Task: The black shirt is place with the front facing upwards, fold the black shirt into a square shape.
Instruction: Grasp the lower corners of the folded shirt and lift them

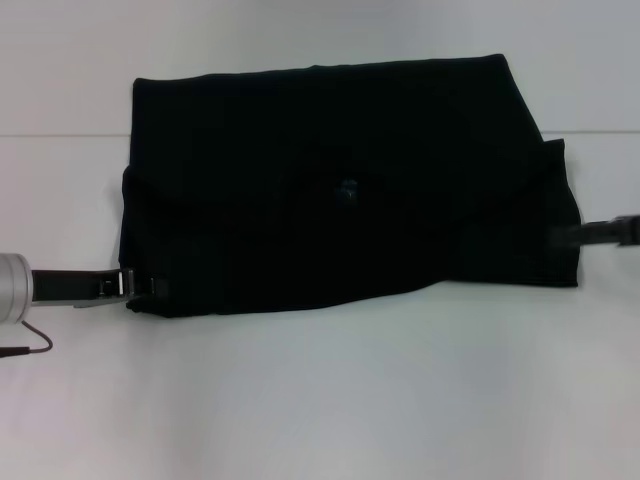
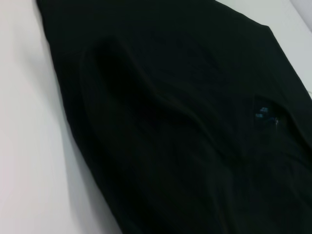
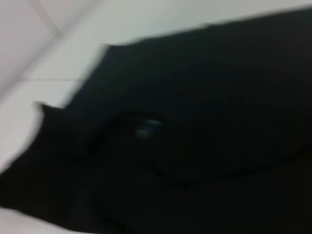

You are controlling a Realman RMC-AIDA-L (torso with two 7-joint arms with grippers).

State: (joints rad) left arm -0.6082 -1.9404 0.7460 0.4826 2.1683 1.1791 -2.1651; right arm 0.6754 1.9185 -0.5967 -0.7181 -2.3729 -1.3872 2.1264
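**Head view: both grippers near the shirt's side edges**

Nearest, the left gripper (image 1: 140, 288) touches the near left corner of the black shirt (image 1: 340, 190); whether it grasps, I cannot tell. The right gripper (image 1: 572, 236) is open above the table, near the right edge. Shirt lies folded on the white table (image 1: 330, 400), blue label (image 1: 347, 188) at its middle.
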